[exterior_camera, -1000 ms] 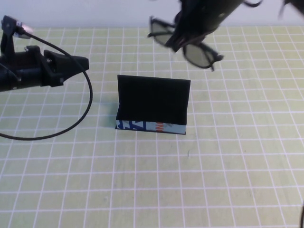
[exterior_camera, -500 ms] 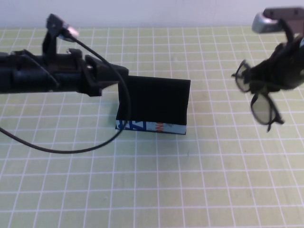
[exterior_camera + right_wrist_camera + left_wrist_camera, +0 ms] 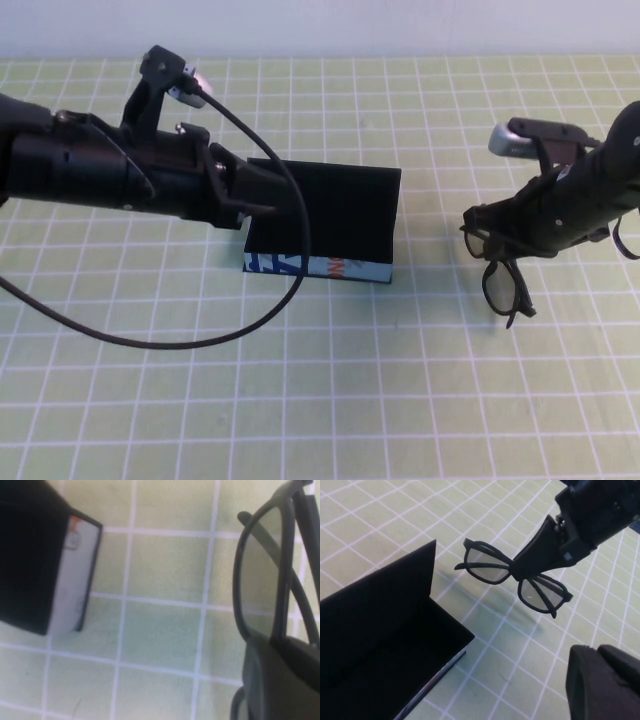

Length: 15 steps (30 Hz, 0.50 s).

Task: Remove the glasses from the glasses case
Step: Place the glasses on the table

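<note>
The glasses case (image 3: 322,212) stands open in the middle of the mat, its black flap up and its light-blue printed front side (image 3: 330,267) facing me. It looks empty inside. My right gripper (image 3: 497,232) is to the right of the case, shut on the black glasses (image 3: 497,284) at their bridge. The glasses hang with arms folded, just above the mat. My left gripper (image 3: 262,196) is shut and empty at the case's left end. In the left wrist view I see the case (image 3: 380,630), the glasses (image 3: 517,577) and my left gripper (image 3: 602,682). The right wrist view shows the glasses (image 3: 280,580) and the case (image 3: 30,555).
A green mat with a white grid (image 3: 330,400) covers the table. The left arm's black cable (image 3: 200,335) loops down over the mat in front of the case's left end. A white wall runs along the back edge.
My right gripper carried the glasses from above and behind the case to the right and down near the mat. My left arm moved right to the case's left end.
</note>
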Each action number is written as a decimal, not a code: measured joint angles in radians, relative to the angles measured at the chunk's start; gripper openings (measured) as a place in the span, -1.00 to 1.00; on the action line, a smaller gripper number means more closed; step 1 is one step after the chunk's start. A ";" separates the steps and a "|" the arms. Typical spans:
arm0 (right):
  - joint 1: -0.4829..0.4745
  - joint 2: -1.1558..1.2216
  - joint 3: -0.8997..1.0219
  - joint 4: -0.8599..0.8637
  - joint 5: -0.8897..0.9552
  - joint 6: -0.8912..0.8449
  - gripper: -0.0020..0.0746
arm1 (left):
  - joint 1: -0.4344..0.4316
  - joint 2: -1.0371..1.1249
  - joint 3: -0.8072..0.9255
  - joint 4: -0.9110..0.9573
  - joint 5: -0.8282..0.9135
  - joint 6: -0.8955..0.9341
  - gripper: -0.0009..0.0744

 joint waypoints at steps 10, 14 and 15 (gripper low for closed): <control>0.000 0.020 -0.006 -0.003 -0.022 0.000 -0.29 | 0.000 -0.118 0.000 0.137 0.010 -0.101 -0.99; 0.000 0.021 -0.030 -0.022 0.006 0.000 -0.20 | 0.000 -0.165 0.000 0.181 -0.024 -0.132 -0.99; 0.000 0.016 -0.039 -0.022 0.021 0.000 -0.21 | 0.000 -0.177 0.000 0.189 -0.051 -0.138 -0.99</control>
